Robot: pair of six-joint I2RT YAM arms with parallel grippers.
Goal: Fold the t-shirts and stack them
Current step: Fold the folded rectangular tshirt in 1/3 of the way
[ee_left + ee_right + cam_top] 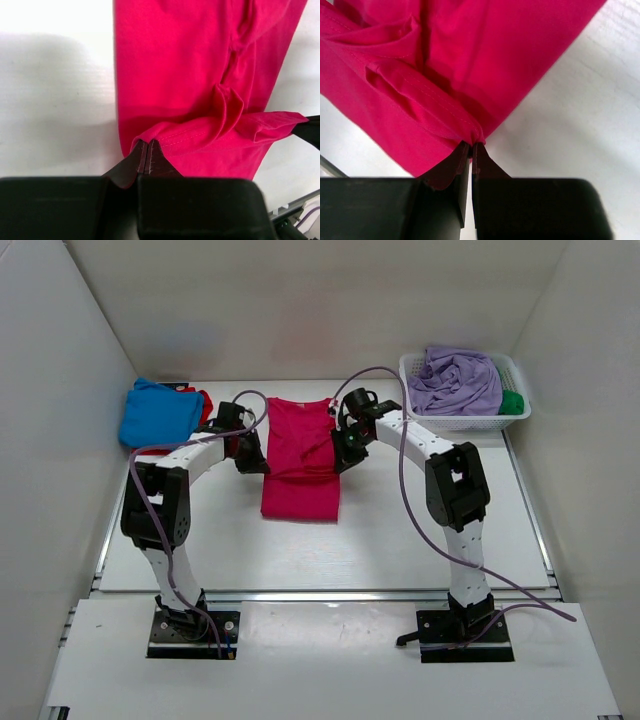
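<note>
From above, the crimson-pink t-shirt (pixel 300 465) lies lengthwise mid-counter (pixel 400 530), with a fold running across it. The left fingers (pixel 250 455) sit at its left edge and the right fingers (pixel 345 452) at its right edge. Both tips are lost against their dark housings here, so the grip cannot be read from this view. Far left of that shirt a bunched blue t-shirt (pixel 155 412) covers most of a red t-shirt (pixel 203 400), leaving only a strip showing. Far right of it, a white basket (pixel 470 422) holds a crumpled lavender t-shirt (pixel 455 380) that hides all but a corner of a green t-shirt (pixel 512 402).

In the left wrist view, the left fingers (pixel 147 150) are pressed tight together, pinching a stitched fold at the crimson-pink t-shirt's (pixel 175 75) edge. The camera housing blocks everything below. A dark wedge (pixel 307 131) at the fold's other end is cut off by the frame.

In the right wrist view, the right fingers (pixel 471 150) likewise pinch a hemmed fold of the shirt (pixel 495 50), tips closed on cloth. The shirt runs out of frame above and to the left.
</note>
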